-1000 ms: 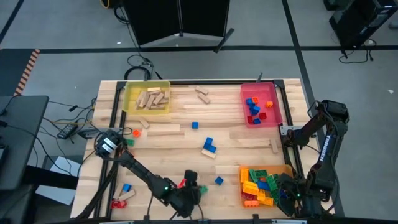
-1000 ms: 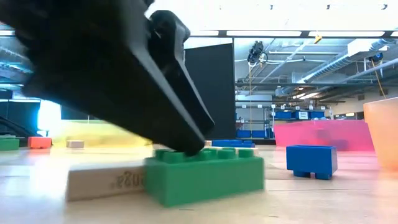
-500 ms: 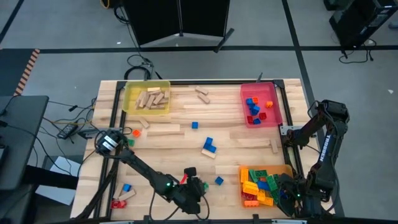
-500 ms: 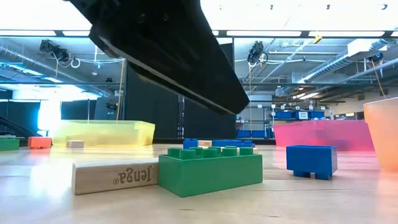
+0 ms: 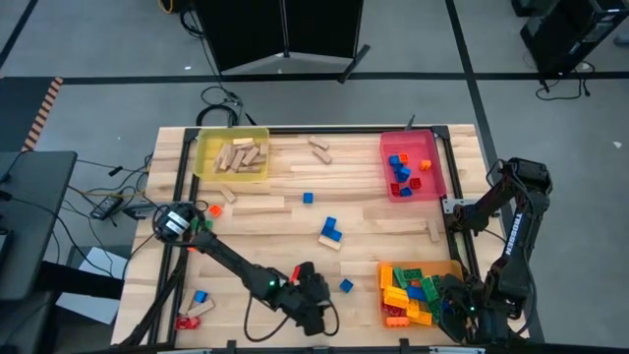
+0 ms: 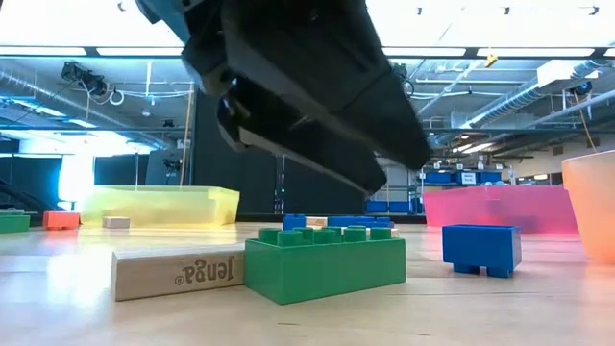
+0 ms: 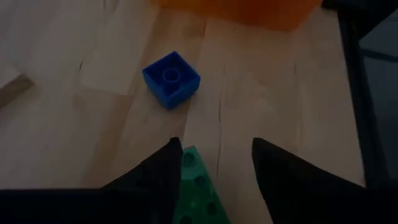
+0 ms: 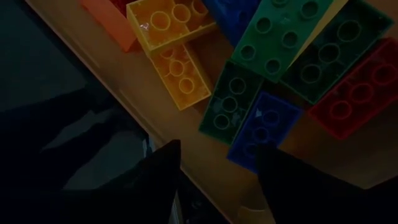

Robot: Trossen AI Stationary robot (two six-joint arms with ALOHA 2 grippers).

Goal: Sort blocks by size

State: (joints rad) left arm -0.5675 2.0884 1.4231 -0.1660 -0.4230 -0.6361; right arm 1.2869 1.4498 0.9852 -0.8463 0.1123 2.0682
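Observation:
A green studded brick (image 6: 325, 262) lies flat on the table near its near edge. A tan wooden block (image 6: 178, 272) lies against its end. My left gripper (image 5: 316, 300) hangs open just above the green brick (image 7: 196, 186), its fingers (image 6: 384, 168) clear of the studs. A small blue brick (image 7: 171, 78) lies just beyond, toward the table's right. My right gripper (image 8: 217, 149) is open over the bricks (image 8: 280, 43) in the orange tray (image 5: 381, 285) at the near right.
A yellow tray (image 5: 201, 157) with wooden blocks stands at the far left. A pink tray (image 5: 385, 167) with small bricks stands at the far right. Loose blue bricks (image 5: 330, 229) and wooden blocks (image 5: 256, 206) lie mid-table. More pieces (image 5: 197, 305) lie at the near left.
My left gripper has risen off the green brick's studs and gone toward the table's right edge. The green brick has slid a little along the table and now lies free beside the wooden block.

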